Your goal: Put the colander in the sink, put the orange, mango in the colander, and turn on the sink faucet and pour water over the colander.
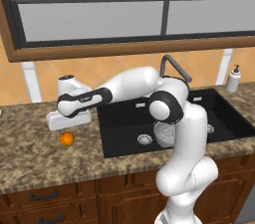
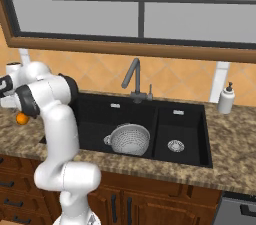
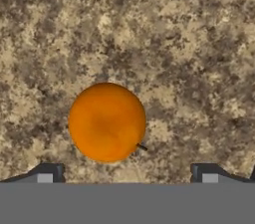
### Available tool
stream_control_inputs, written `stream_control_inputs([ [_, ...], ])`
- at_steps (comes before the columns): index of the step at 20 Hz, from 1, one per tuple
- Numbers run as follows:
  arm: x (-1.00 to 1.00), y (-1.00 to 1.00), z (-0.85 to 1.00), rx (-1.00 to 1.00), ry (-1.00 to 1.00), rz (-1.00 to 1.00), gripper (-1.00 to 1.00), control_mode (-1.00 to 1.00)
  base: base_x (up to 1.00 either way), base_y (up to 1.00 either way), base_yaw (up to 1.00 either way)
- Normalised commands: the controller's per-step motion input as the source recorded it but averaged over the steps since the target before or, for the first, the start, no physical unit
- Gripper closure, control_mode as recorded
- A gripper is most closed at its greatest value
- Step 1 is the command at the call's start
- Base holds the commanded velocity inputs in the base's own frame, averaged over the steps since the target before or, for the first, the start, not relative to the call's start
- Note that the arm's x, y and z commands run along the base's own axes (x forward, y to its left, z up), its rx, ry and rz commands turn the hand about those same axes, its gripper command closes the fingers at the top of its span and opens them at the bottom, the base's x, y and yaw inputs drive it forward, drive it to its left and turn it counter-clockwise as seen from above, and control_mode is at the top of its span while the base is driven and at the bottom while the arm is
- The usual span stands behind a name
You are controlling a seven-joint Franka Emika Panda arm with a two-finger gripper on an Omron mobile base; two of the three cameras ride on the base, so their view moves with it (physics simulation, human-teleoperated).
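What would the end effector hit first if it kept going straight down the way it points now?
Most likely the small bright orange ball-shaped fruit, lying on the speckled brown granite counter between the open end effector fingertips, slightly off-centre. How far remains is unclear.

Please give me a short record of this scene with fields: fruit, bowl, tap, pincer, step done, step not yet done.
fruit: small bright orange ball-shaped orange on the speckled brown granite counter, left of the sink
bowl: silvery perforated metal colander inside the black double-basin sink, left basin
tap: dark grey curved faucet behind the sink
pincer: pincer open, directly above the orange, not gripping it
step done: colander in sink
step not yet done: orange into colander
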Motion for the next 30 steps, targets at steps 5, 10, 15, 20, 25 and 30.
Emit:
stream_control_inputs([
  [5, 0.07, 0.14, -0.26, 0.0, 0.0, 0.0, -1.0, -1.0, 0.0, 0.0, 0.0],
  [10, 0.03, 0.04, -0.17, 0.0, 0.0, 0.0, -1.0, -1.0, 0.0, 0.0, 0.0],
  [15, -0.06, 0.03, -0.09, 0.0, 0.0, 0.0, -1.0, -1.0, 0.0, 0.0, 0.0],
  [20, -0.06, 0.0, -0.16, 0.0, 0.0, 0.0, -1.0, -1.0, 0.0, 0.0, 0.0],
  [25, -0.05, -0.11, -0.21, 0.0, 0.0, 0.0, -1.0, -1.0, 0.0, 0.0, 0.0],
  [30, -0.03, -0.06, -0.25, 0.0, 0.0, 0.0, -1.0, -1.0, 0.0, 0.0, 0.0],
])
